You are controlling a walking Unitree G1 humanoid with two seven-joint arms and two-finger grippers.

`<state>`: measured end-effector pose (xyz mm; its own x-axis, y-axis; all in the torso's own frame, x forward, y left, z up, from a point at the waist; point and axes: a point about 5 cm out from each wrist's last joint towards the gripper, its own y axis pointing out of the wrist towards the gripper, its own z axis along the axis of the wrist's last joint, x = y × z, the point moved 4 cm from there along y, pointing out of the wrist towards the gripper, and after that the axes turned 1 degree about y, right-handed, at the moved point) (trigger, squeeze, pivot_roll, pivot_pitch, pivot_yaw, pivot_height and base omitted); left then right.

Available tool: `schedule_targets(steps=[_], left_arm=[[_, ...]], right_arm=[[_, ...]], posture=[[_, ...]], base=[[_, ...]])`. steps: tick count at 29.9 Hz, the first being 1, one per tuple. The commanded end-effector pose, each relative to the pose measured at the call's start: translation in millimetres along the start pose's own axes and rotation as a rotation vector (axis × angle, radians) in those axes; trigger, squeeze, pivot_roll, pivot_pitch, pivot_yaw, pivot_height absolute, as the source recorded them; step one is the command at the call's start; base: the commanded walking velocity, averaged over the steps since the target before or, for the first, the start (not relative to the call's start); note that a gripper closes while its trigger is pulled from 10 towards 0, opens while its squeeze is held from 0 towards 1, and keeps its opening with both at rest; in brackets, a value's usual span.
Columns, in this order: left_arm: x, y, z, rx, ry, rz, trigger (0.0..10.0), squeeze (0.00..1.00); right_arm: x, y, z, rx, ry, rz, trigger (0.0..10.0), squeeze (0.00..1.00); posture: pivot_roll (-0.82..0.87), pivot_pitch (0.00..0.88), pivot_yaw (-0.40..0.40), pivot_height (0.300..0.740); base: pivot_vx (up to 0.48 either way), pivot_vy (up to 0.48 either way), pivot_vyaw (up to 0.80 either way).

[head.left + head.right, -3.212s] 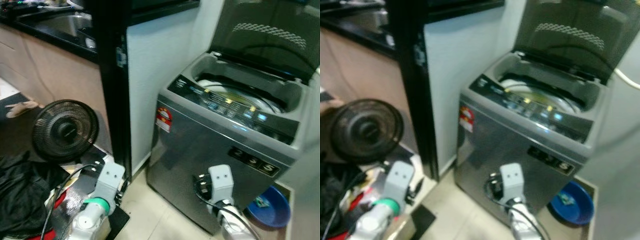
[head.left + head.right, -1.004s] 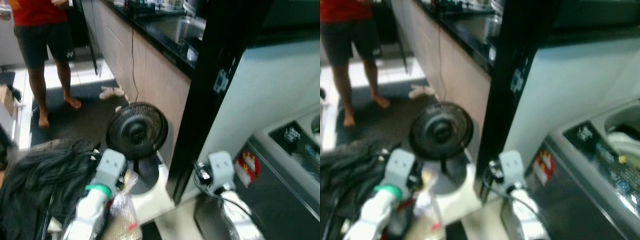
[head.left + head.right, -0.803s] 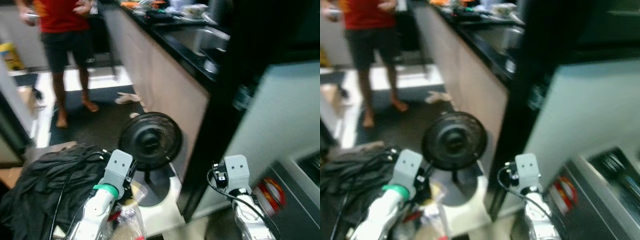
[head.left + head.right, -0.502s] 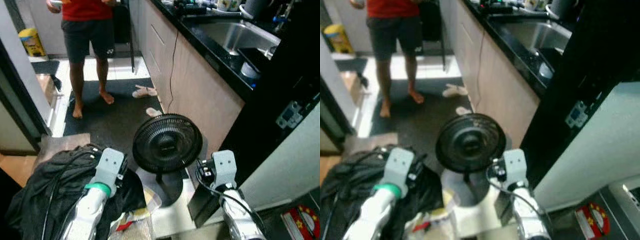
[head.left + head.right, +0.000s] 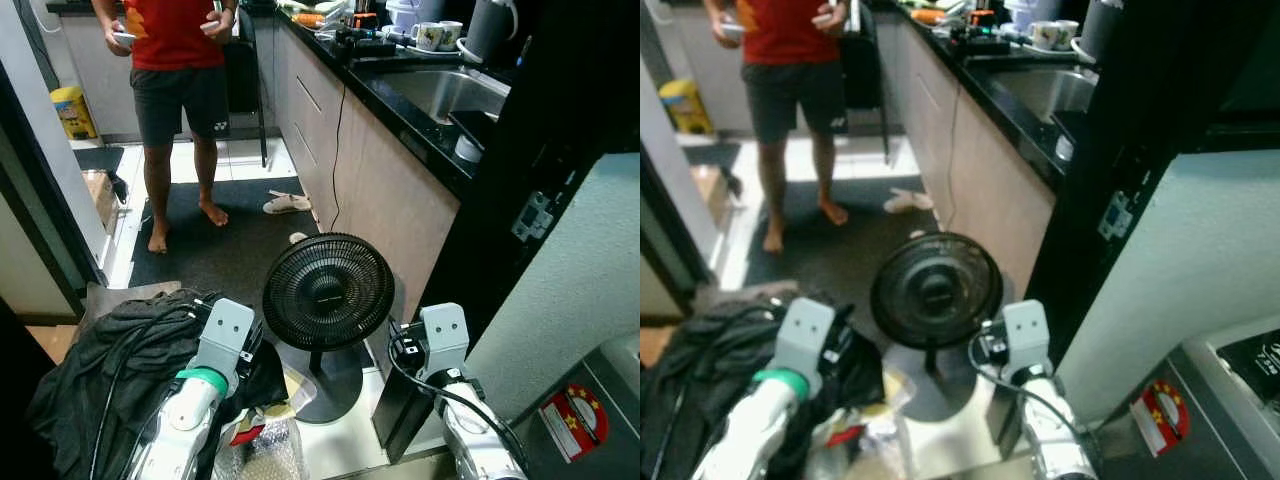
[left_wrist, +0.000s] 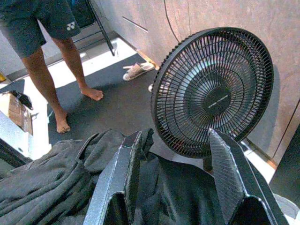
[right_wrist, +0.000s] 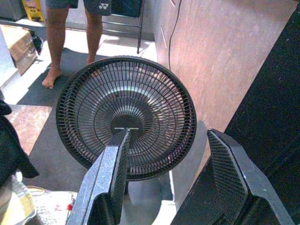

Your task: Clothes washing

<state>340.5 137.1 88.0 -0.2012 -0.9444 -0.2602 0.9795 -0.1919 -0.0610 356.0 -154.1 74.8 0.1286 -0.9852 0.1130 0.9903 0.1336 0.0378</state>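
Left gripper (image 6: 171,180): fingers (image 6: 119,176) spread apart, nothing held between them. Directly under and past the fingertips in the left wrist view lies the dark clothes pile (image 6: 56,187), a heap of black/grey fabric on the floor. In the head views the pile (image 5: 110,360) is seen on the robot's left, spreading out to the left of the left wrist, close below it and not touched. No clear long axis can be given; it is a slumped mound, wider than tall, with folds running roughly away from the robot.

Right gripper (image 7: 171,185): fingers (image 7: 115,173) also held apart and empty. They are pointed at the black floor fan (image 7: 125,117), which stands upright on its round base between the two arms, near the cabinet front (image 5: 385,190). The pile is well off to the left of this gripper, with the fan and the left arm in between.

So the left arm is judged the nearer one for a pickup; the reach would go down and slightly left, away from the fan grille, which sits just beside the pile's right edge.

A corner of the washing machine (image 5: 590,420) is seen at the robot's far right, well apart from the clothes. A person (image 5: 175,60) stands further back on the dark mat (image 5: 220,250), well apart from both grippers.
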Motion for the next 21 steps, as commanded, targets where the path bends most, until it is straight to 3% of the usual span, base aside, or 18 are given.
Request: schedule_targets(steps=[1, 21], left_arm=[[1.6, -0.3, -5.3, -0.017, -0.008, -0.001, 10.0, 0.0], [3.9, -1.3, -6.0, -0.015, -0.026, -0.005, 10.0, 0.0]], right_arm=[[-1.4, -4.4, -7.7, -0.023, -0.001, 0.007, 10.0, 0.0], [-10.3, -5.5, -9.3, -0.027, -0.026, 0.045, 10.0, 0.0]], posture=[[0.0, 0.0, -0.006, 0.74], [-0.01, 0.0, -0.01, 0.74]], base=[[0.0, 0.0, 0.0], [0.0, 0.0, 0.0]])
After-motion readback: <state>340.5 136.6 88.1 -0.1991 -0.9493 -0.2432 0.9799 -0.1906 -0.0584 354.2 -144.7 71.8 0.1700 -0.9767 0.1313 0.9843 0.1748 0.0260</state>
